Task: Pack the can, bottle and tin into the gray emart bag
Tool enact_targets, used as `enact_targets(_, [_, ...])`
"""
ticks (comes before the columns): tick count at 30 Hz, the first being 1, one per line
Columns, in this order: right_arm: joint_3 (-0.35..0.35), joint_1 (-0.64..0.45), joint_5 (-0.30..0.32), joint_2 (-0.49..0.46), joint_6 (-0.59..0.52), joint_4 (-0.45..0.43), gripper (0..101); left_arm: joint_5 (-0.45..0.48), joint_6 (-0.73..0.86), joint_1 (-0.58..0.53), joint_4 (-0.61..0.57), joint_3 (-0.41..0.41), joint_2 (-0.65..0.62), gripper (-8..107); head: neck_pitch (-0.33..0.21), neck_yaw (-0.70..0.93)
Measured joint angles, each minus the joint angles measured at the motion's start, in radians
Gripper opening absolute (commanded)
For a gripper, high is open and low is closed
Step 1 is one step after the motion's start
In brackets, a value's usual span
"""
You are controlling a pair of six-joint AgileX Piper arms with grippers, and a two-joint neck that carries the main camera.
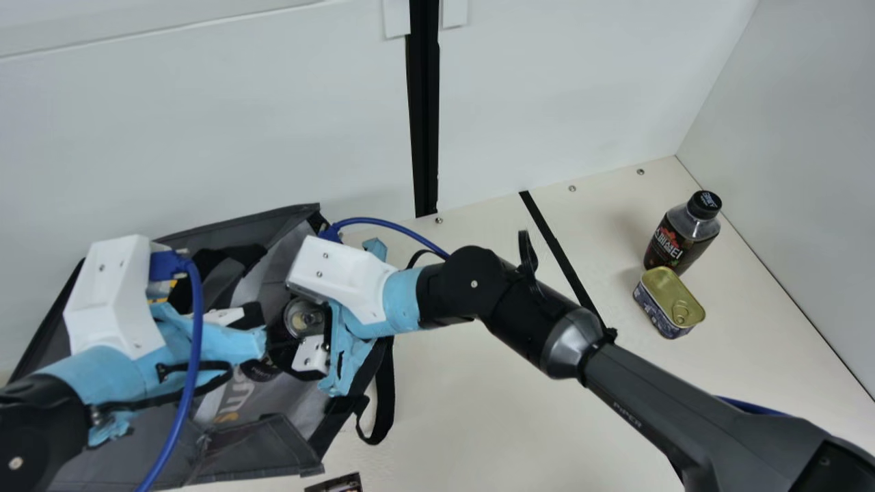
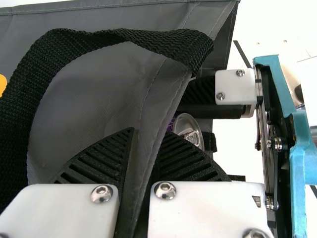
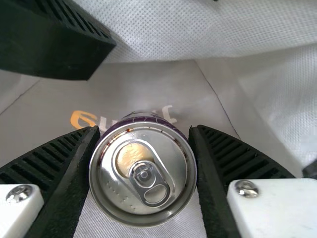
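Clenched around the can (image 3: pixel 143 173), the right claw (image 1: pixel 299 328) has both ribbed fingers pressed to its sides. And where's that can? Eight o'clock in the main view, upright at the mouth of the gray bag (image 1: pixel 253 444), fabric around and below it; how deep, I can't tell. Silver lid, pull tab, a sliver of purple side! Over at its nine o'clock, the left claw (image 1: pixel 260 338) has the bag's wall pinched tight between its fingers, black handle (image 2: pixel 163 42) arching just beside. White and orange lettering on the bag's gray panel. Swing out to three o'clock: there's the bottle (image 1: pixel 683 236), standing on the table (image 1: pixel 492 410), black cap, dark label with white characters and a red design. Right by its base, at six o'clock, lies the tin (image 1: pixel 668 302), gold ring-pull lid, dark patterned side.
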Motion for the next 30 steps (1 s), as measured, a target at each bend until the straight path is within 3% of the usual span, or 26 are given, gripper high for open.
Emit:
enact_targets(6, [0.003,-0.01,0.004,-0.01,0.0,-0.006,91,0.0,0.0,0.0,0.0,0.0,0.0,10,0.0,0.0])
enact_targets(30, [0.065,-0.049,0.032,-0.128,0.047,-0.067,91,0.0,0.0,0.0,0.0,0.0,0.0,10,0.0,0.0])
